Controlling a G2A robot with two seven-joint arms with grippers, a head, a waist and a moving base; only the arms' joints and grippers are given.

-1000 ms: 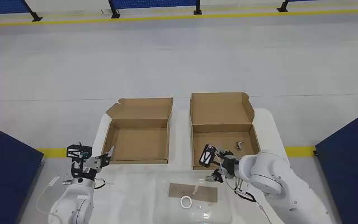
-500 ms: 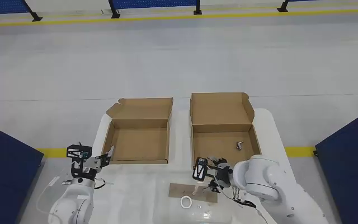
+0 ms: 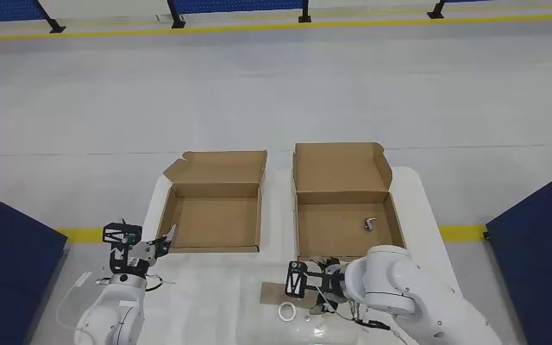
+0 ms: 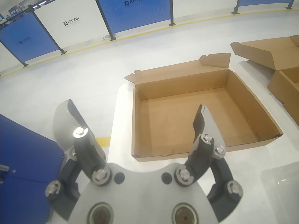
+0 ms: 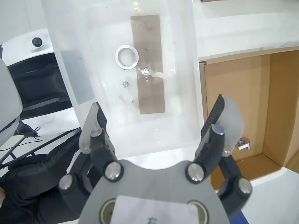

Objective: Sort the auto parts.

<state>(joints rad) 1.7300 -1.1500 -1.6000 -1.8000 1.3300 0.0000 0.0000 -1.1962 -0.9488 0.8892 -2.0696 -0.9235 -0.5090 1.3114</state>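
A white surface (image 3: 216, 280) carries two open brown cardboard boxes side by side, their lids folded back. The left cardboard box (image 3: 216, 222) has a bare floor. The right cardboard box (image 3: 341, 228) holds one small silver metal bracket (image 5: 243, 143), lying near one of its walls.

In front of the boxes, at the surface's near edge, sits a shallow clear plastic tray (image 5: 70, 47). A flat brown rectangular strip (image 5: 147, 36) lies along the tray's floor. A silver metal ring (image 5: 127, 67) lies flat just beside the strip's long edge. A small round silver fastener (image 5: 146, 70) rests on the strip close to the ring. A second small silver fastener (image 5: 125, 84) sits on the clear floor, near the ring and apart from the strip.

The right gripper (image 5: 158, 104) hovers above the tray, at the end nearest the right cardboard box. Its two fingers are spread wide and hold nothing, and the ring and fastenings lie beyond the fingertips.

The left gripper (image 4: 136, 106) hangs near the front left corner of the surface, pointing toward the left cardboard box. Its fingers are also spread apart and hold nothing, one reaching over the box's front left corner.
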